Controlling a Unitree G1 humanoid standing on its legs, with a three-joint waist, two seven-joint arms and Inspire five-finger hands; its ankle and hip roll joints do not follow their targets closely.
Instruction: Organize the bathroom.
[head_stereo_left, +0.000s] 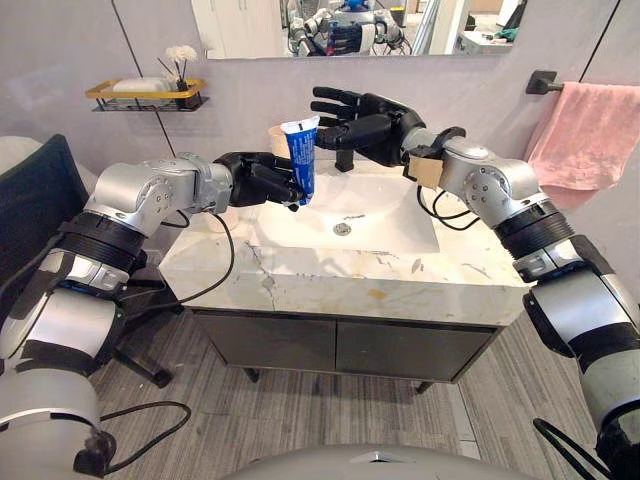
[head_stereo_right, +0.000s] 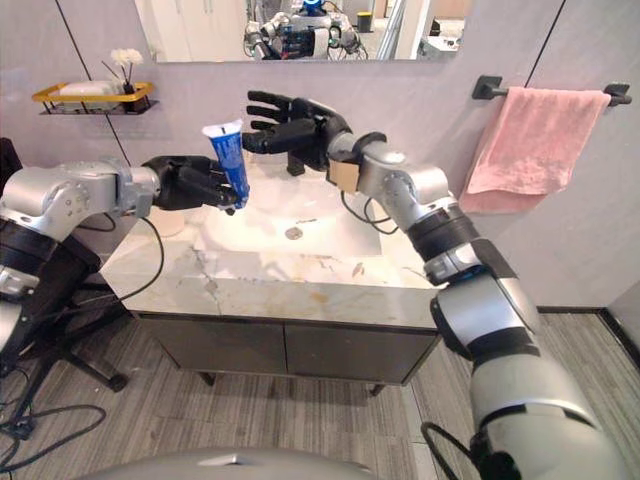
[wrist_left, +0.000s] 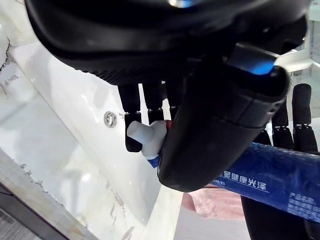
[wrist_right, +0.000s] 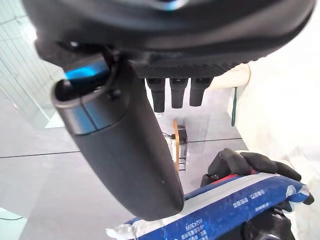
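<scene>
My left robot hand clenched round upright blue toothpaste tube above the sink, my right robot hand spread wide, released, just beside the tube's crimped top.

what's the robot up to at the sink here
The robot's left hand has its fingers curled round a blue toothpaste tube, holding it upright, cap down, above the white sink. Its right hand is open, fingers spread, next to the top of the tube but not gripping it. A beige cup stands by the wall behind the tube, and a pink towel hangs on a rail to the right.
</scene>
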